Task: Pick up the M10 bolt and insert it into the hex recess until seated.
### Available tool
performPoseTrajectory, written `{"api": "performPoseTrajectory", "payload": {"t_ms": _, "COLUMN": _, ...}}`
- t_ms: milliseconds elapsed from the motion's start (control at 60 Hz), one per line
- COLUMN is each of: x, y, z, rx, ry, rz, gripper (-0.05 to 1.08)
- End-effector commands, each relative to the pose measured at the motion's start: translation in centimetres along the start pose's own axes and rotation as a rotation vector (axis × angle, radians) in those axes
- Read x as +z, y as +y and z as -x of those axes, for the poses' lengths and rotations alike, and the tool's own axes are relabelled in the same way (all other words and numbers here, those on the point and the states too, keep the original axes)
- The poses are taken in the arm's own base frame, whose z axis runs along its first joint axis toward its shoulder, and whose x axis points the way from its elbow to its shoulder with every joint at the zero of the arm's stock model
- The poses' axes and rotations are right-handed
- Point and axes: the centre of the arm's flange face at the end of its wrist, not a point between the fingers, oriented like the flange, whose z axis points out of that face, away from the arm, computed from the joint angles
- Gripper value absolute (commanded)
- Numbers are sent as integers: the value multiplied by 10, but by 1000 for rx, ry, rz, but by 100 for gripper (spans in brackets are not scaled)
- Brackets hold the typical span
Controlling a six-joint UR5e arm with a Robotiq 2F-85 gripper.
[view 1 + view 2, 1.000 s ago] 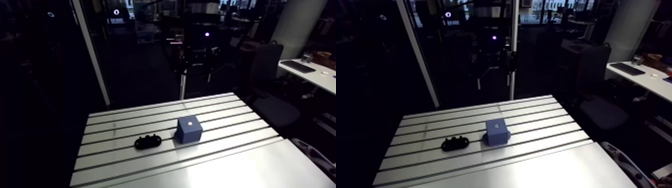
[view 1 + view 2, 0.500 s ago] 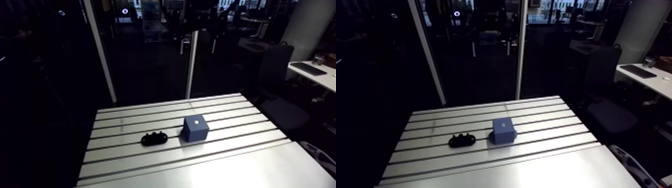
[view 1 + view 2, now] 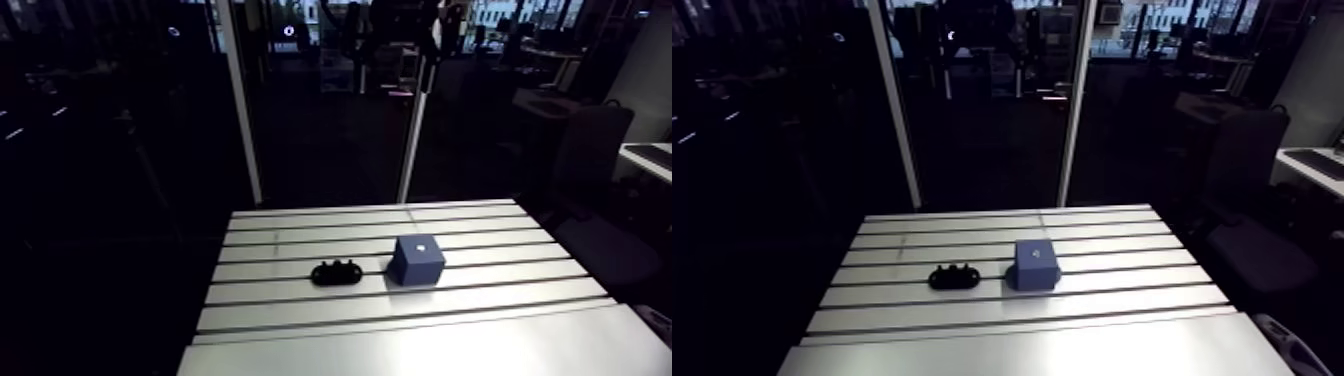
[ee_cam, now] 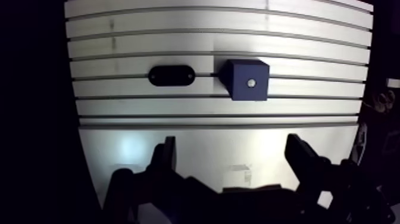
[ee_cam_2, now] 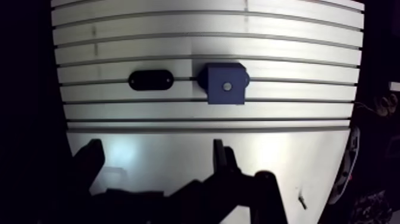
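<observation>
Blue block [image 4: 245, 80] sat well ahead of your end effector [image 4: 234, 161], which hung wide open, holding nothing, over the bench [image 4: 196, 146].

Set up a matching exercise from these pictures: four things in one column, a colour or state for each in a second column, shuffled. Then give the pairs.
Column A
1. cube
2. oblong piece
3. claw
4. table

Column B
a. open, with nothing in it
b. dark blue, with a pale spot on top
c. silvery, with slots running across it
d. black, lying beside the cube

Pairs: 1-b, 2-d, 3-a, 4-c
</observation>
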Motion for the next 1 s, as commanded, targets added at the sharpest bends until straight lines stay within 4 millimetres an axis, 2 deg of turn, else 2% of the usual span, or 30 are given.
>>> {"api": "performPoseTrajectory", "payload": {"t_ms": 17, "x": -15, "y": -7, "z": 16, "rx": 53, "ry": 29, "rz": 2, "gripper": 1}}
{"api": "performPoseTrajectory", "payload": {"t_ms": 183, "x": -9, "y": -15, "z": 32, "rx": 46, "ry": 19, "rz": -2, "gripper": 1}}
{"api": "performPoseTrajectory", "payload": {"t_ms": 400, "x": -6, "y": -14, "z": 31, "rx": 31, "ry": 78, "rz": 5, "gripper": 1}}
{"api": "performPoseTrajectory", "payload": {"t_ms": 617, "x": -3, "y": -15, "z": 39, "rx": 30, "ry": 74, "rz": 5, "gripper": 1}}
{"api": "performPoseTrajectory", "payload": {"t_ms": 1000, "x": -5, "y": -15, "z": 38, "rx": 29, "ry": 76, "rz": 5, "gripper": 1}}
